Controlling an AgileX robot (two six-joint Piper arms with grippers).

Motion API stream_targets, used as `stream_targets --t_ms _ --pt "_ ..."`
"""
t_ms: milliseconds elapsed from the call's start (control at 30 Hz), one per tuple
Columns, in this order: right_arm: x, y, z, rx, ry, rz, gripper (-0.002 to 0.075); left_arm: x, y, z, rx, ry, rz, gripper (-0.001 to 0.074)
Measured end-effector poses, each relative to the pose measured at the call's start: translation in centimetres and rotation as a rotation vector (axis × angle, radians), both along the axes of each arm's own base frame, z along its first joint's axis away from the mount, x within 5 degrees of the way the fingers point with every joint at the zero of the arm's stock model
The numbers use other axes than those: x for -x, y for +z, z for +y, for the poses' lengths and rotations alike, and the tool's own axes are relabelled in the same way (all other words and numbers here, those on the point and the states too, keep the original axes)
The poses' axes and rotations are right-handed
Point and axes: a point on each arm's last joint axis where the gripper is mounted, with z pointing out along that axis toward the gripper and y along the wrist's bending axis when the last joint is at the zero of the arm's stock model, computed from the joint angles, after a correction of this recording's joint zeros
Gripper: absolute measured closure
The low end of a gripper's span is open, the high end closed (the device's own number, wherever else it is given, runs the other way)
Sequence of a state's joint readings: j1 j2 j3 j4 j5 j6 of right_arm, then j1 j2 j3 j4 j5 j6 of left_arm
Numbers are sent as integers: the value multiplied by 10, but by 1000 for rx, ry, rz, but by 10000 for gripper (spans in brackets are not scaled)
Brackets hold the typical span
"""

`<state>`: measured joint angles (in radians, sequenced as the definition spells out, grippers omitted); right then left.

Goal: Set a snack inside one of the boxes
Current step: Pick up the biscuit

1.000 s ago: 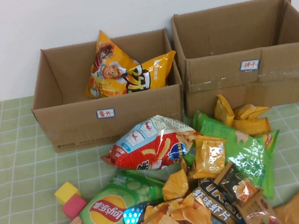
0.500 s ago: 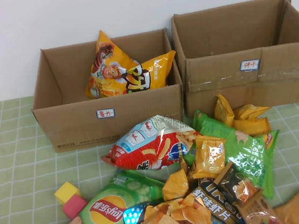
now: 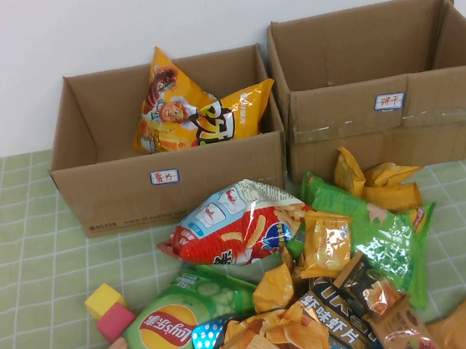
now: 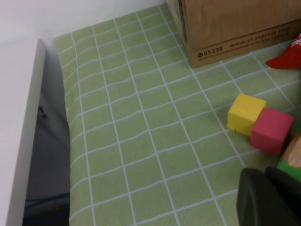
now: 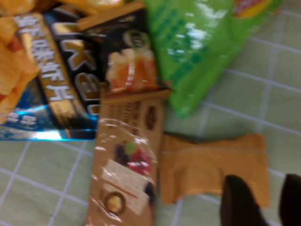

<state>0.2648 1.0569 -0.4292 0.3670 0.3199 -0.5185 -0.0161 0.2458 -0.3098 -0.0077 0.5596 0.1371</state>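
Orange flat snack packet (image 5: 214,165) lies just beneath the part-open, empty right claw (image 5: 261,200), its long axis crossing the fingers; the left claw (image 4: 268,197), shut and empty, hangs far off.

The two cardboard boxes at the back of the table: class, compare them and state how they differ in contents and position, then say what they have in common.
The left box holds one orange snack bag; the right box shows nothing inside from this angle. The left box sits nearer the camera; the right box sits further back. The red-and-white snack bag lies in front of the left box; the green bag lies before the right box. Both are brown, open-topped, with a small white front label.
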Motion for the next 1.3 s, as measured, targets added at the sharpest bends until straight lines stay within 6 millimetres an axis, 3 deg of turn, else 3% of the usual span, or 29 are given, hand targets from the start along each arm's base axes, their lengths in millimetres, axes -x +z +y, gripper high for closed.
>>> stream_targets --t_ms 200,333,667,1000,1100,1233,1300 --pt "-31 -16 44 15 131 98 218 0 0 0 0 0 -2 738" --pt "-45 -37 71 17 166 189 147 0 0 0 0 0 -2 738" --pt "-65 -81 83 68 131 275 131 0 0 0 0 0 -5 738" --pt "-67 -96 84 89 119 299 137 0 0 0 0 0 -5 738" --pt "-67 -96 84 89 119 297 186 0 0 0 0 0 -5 738" --pt "-68 -96 84 86 115 295 310 0 0 0 2 1 -5 738" --pt "-68 -96 84 80 107 298 318 0 0 0 2 1 -5 738"
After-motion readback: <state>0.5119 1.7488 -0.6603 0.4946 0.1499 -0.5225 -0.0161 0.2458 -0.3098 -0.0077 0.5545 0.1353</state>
